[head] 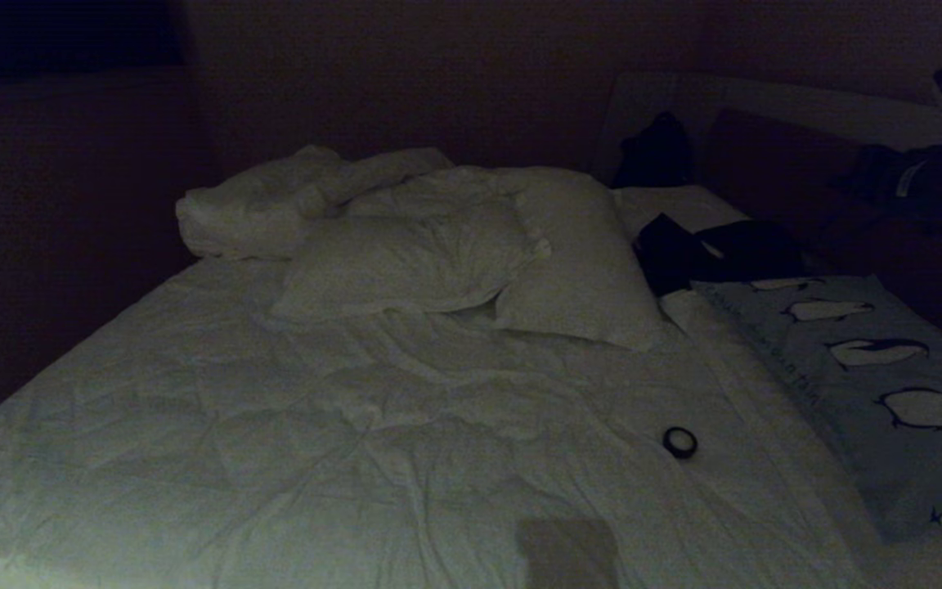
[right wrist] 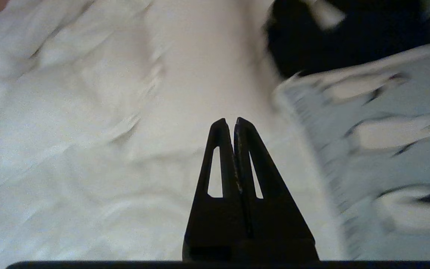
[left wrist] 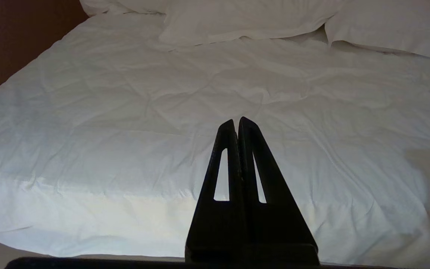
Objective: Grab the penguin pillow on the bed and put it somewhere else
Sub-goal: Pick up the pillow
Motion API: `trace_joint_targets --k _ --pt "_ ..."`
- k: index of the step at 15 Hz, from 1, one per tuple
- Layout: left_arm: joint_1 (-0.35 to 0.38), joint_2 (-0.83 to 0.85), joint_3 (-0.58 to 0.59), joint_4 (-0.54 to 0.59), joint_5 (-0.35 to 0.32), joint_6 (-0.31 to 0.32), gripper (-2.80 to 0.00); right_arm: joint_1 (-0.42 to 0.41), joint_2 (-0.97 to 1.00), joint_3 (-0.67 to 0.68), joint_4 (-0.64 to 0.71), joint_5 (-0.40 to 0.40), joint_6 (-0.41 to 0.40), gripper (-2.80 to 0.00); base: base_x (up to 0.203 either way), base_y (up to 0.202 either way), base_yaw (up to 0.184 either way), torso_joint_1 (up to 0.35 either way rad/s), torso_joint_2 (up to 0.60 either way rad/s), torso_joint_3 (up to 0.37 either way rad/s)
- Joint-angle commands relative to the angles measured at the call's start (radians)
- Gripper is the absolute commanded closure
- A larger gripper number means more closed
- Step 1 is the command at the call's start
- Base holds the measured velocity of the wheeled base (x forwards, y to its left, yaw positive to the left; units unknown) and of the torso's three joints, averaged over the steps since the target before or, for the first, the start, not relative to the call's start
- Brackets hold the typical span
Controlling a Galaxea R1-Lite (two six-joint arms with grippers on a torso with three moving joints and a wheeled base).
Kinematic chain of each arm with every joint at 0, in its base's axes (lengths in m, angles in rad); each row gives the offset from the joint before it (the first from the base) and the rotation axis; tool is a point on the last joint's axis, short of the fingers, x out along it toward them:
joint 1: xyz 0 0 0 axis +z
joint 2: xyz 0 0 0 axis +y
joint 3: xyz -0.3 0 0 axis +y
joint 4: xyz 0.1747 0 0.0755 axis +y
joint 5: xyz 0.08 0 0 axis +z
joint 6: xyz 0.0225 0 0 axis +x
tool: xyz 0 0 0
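Observation:
The penguin pillow, light blue-grey with a row of black-and-white penguins, lies along the right side of the bed. It shows blurred in the right wrist view. My right gripper is shut and empty, hovering over the white bedding just beside the pillow's edge. My left gripper is shut with nothing in it, parked above the bedding near the bed's front edge. Only my right arm shows in the head view.
Two white pillows and a rumpled duvet lie at the head of the bed. Dark clothing sits behind the penguin pillow. A small black ring rests on the bedding. The dark headboard stands at the right.

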Motion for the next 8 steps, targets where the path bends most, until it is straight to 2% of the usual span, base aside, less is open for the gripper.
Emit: trace_joint_targets --k 1,5,8 --pt "0.000 0.000 0.002 0.001 0.001 0.000 0.00 0.068 -0.064 0.003 0.208 -0.005 0.005 0.00 0.000 0.000 0.000 0.000 0.00 0.000" --pt "0.000 0.000 0.002 -0.001 0.001 0.000 0.00 0.132 -0.231 0.023 0.390 -0.003 0.006 0.00 0.000 0.000 0.000 0.000 0.00 0.000" --pt "0.000 0.000 0.002 -0.001 0.001 0.000 0.00 0.155 -0.438 0.121 0.489 0.008 0.006 0.00 0.000 0.000 0.000 0.000 0.00 0.000"
